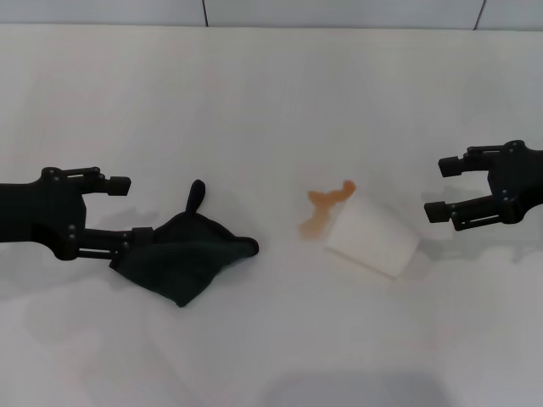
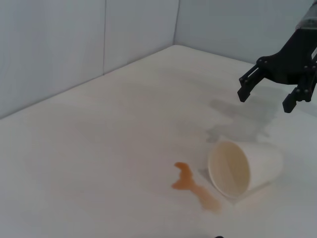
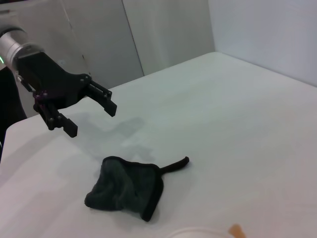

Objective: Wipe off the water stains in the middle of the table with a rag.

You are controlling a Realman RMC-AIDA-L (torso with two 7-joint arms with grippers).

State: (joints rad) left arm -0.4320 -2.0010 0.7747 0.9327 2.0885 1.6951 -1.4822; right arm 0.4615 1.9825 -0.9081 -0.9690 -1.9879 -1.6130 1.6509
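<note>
I saw the left gripper (image 1: 137,208), jaws apart, just left of the dark green-black triangular cloth rag (image 1: 183,254) on the plain white table (image 1: 254,102). The thin orange-brown water stains (image 1: 322,208) touched a tipped white paper cup (image 1: 373,237). My right gripper (image 1: 437,188) hovered open nearby.

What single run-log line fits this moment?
left hand: open, by rag | right hand: open, idle | stain: unwiped | cup: tipped over
</note>
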